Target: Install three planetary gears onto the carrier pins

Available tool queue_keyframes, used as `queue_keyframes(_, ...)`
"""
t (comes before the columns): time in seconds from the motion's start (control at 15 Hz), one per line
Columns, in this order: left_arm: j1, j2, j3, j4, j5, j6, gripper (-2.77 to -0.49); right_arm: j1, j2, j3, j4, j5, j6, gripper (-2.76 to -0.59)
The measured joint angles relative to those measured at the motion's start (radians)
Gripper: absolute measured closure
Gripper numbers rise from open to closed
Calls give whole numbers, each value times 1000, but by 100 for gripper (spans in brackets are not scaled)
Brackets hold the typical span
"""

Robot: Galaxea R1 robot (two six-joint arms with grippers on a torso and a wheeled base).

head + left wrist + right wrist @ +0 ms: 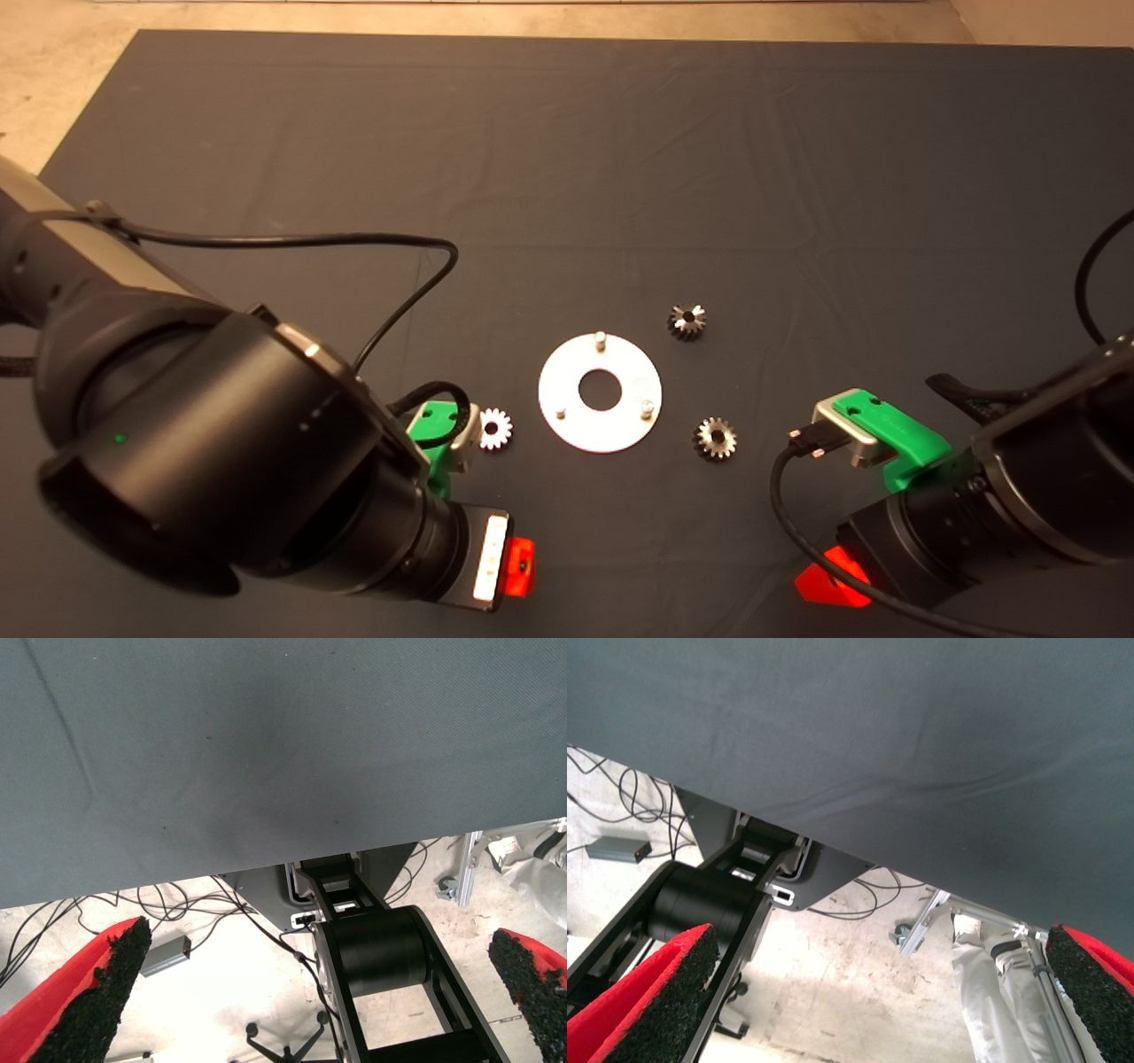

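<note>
Both the left gripper (310, 992) and right gripper (868, 1001) were wide open, holding nothing. The three small shiny toothed metal gears (495, 429) lay loose; one could slip off the flat round white disc's (567, 416) short silver pins (600, 338).

Overhead lighting is warm and dim across the mat (567, 159). The disc (567, 416) reflects strong glare, washing out its surface. The near arm housings appear large and soft-focused. Wrist views are brighter; the finger pads (97, 1001) blur slightly.

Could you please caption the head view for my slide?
Three gears lie loose around the disc, its pins bare.
</note>
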Motion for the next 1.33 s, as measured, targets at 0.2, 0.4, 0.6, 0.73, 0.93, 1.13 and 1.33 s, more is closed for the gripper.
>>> queue_keyframes(0.2,0,22,0,0,0,0,-277,10,0,0,0,0,1,-276)
queue_keyframes(0.4,0,38,0,0,0,0,-277,15,0,0,0,0,1,-276)
queue_keyframes(0.6,0,40,0,0,0,0,-277,18,1,0,0,0,1,-276)
queue_keyframes(0.73,0,43,-9,0,0,0,-277,18,0,0,0,0,1,-276)
queue_keyframes(0.93,0,46,-83,0,0,53,-277,18,3,0,0,0,1,-276)
queue_keyframes(1.13,0,46,-220,4,0,176,-277,18,3,1,0,0,1,-276)
queue_keyframes(1.33,0,45,-311,12,0,252,-277,18,3,1,0,0,1,-276)
